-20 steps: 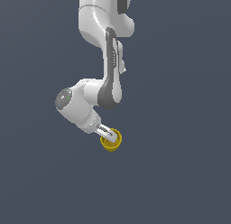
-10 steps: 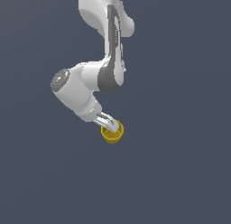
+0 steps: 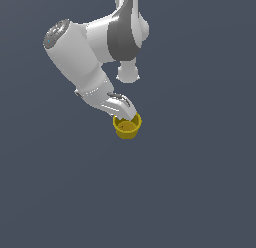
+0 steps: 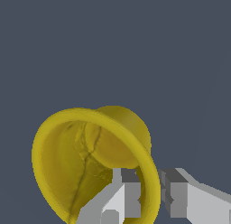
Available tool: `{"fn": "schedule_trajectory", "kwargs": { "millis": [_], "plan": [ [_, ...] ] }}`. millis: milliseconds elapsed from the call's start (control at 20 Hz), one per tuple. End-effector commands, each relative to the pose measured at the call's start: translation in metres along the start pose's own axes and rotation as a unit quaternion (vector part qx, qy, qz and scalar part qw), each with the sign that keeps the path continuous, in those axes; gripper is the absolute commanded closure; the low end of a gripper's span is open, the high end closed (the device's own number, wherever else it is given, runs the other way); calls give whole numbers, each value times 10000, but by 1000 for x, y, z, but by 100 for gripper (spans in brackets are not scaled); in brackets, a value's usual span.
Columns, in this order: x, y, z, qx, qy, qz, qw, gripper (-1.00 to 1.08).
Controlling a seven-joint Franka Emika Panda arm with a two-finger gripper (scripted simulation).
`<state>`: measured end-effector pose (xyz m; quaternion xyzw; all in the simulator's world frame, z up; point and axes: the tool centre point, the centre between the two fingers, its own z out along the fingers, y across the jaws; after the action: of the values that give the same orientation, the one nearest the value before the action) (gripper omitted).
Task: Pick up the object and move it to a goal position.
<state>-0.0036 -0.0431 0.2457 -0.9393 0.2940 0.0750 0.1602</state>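
The object (image 3: 127, 127) is a small mustard-yellow cup with a thicker rim band, hanging in the air near the middle of the exterior view. My gripper (image 3: 129, 117) is shut on its rim, one finger inside the cup and one outside. In the wrist view the object (image 4: 85, 160) shows its open mouth, and the rim runs between my grey fingers (image 4: 126, 196), where the gripper (image 4: 151, 198) pinches the wall. The arm's white links rise above it toward the top of the exterior view.
Only a plain dark grey-blue background shows around the arm and the cup in both views. No goal marker and no other object are in sight.
The arm has lifted the cup higher and swung it toward the exterior view's right. The wrist has turned, so the cup now hangs upright with its mouth up.
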Motion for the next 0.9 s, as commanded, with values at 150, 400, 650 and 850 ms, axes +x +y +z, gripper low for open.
{"fn": "schedule_trajectory", "kwargs": {
  "millis": [150,400,650,850],
  "plan": [
    [-35,-12,-60,-1,16,-2,10000,108],
    [-65,-22,-113,-5,17,-2,10000,108],
    [-94,-32,-164,-8,18,-3,10000,108],
    [-113,-40,-201,-8,18,-3,10000,108]
  ]
}}
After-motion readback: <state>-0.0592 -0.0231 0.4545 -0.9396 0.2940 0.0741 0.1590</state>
